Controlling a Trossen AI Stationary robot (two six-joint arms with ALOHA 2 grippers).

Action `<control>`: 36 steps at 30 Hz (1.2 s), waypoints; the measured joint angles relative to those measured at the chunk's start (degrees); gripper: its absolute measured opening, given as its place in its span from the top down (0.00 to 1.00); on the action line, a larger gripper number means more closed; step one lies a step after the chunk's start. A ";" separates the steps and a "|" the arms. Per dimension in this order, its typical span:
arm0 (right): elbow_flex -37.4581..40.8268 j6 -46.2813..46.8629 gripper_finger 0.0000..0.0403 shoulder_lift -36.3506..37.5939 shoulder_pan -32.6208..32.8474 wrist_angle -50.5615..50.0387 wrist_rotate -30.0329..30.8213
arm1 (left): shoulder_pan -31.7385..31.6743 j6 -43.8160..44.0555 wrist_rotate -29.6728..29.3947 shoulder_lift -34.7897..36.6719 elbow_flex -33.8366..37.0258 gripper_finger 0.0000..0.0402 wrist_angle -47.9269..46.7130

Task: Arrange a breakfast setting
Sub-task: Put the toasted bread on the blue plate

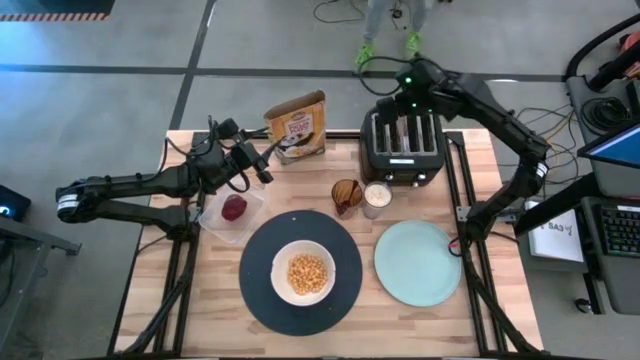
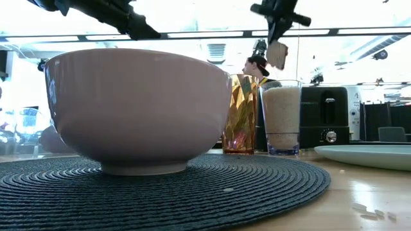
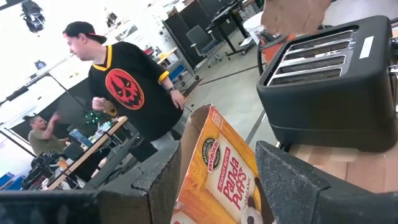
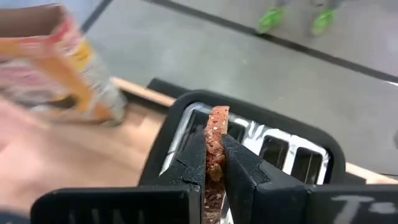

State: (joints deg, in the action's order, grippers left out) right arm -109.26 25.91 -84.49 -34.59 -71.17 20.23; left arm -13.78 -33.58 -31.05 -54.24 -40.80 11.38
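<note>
My right gripper (image 1: 405, 88) hangs over the black toaster (image 1: 402, 150) at the table's far side, shut on a brown toast slice (image 2: 277, 54). My left gripper (image 1: 268, 160) stands open and level at the far left. The yellow-brown cereal box (image 1: 297, 125) stands upright just beyond its fingers; I see no touch. A white bowl (image 1: 303, 272) of cereal sits on the large black round placemat (image 1: 258, 295) at the near middle. To its right lies the pale green plate (image 1: 417, 262). The dark red fruit (image 1: 234, 206) lies in a clear tub. My right gripper pinches the toast slice by its two flat faces (image 4: 215, 140), one finger on each. The fingers slant down from above. The slice hangs edge-on below them (image 2: 277, 58), lifted clear above the toaster's slots.
An amber glass (image 1: 347, 195) and a glass of white stuff (image 1: 377, 198) stand between the toaster and the placemat and plate. A person (image 3: 124, 87) stands in the room beyond the table's far edge. Bare wood shows at the near left and near right corners.
</note>
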 joint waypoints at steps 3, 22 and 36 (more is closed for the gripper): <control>-4.71 0.00 0.93 0.03 1.69 -4.64 -4.35 | 0.00 0.00 0.00 0.00 0.00 0.53 -0.01; 12.21 24.95 0.93 1.95 22.37 -18.99 -35.54 | 0.00 -0.10 0.02 0.00 0.00 0.53 -0.01; 37.59 51.63 0.93 -1.03 38.53 -18.64 -32.01 | 0.00 -0.44 0.07 0.02 0.02 0.53 -0.04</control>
State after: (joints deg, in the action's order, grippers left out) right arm -71.67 77.54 -85.53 3.94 -89.81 -11.78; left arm -13.78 -34.02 -30.98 -54.22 -40.77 11.33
